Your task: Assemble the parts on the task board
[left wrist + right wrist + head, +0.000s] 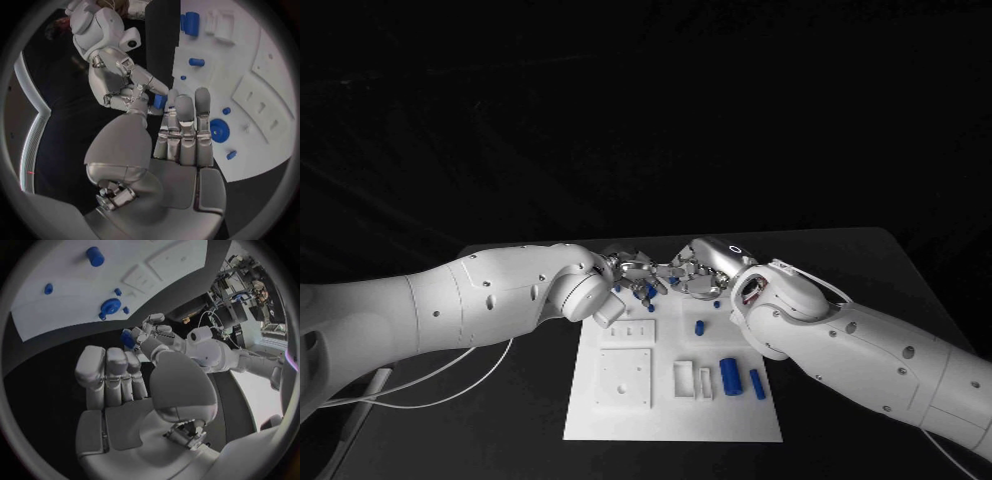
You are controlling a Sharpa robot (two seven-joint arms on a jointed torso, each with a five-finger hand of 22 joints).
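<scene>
Black table (pixel 877 270), both hands (pixel 668 272) meeting — blue part (pixel 160 101)

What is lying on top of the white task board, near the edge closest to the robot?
On the white task board, two blue cylindrical parts lie side by side beside white raised blocks. The two silver hands, left hand and right hand, cover the far edge, hiding what lies beneath them.

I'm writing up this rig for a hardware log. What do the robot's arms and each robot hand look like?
Both arms are glossy white, rounded shells dotted with small dark screw holes. The left arm trails thin white cables; the right arm carries a looped white cable near its wrist. The left robot hand and right robot hand are silver metal with segmented fingers.
</scene>
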